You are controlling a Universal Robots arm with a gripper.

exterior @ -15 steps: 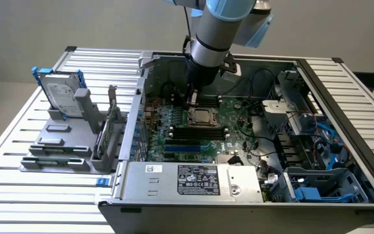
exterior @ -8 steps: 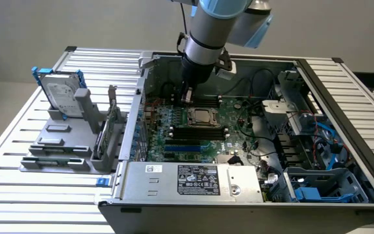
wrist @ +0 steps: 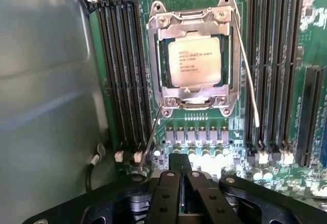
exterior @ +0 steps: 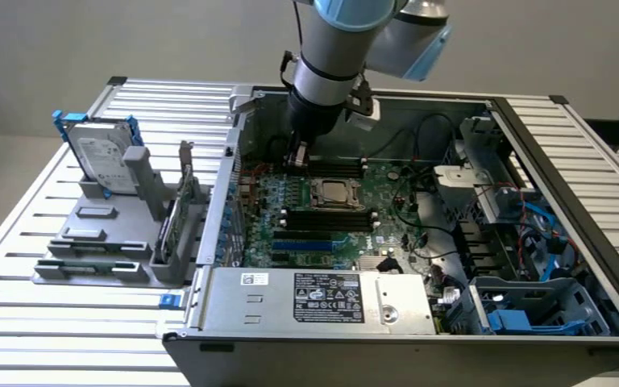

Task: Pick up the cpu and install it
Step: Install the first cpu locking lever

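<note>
Gripper [wrist: 181, 158] closed, clear of socket frame [wrist: 155, 60] | cpu [wrist: 194, 60] seated within

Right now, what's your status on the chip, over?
Gripper shut, empty, hovering over the board beside the socket. Chip sits in socket. Thin wire lever pokes out toward gripper.

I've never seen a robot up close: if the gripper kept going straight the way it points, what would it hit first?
Most likely the motherboard, at the small components beside the socket, not the cpu; depth is unclear.
</note>
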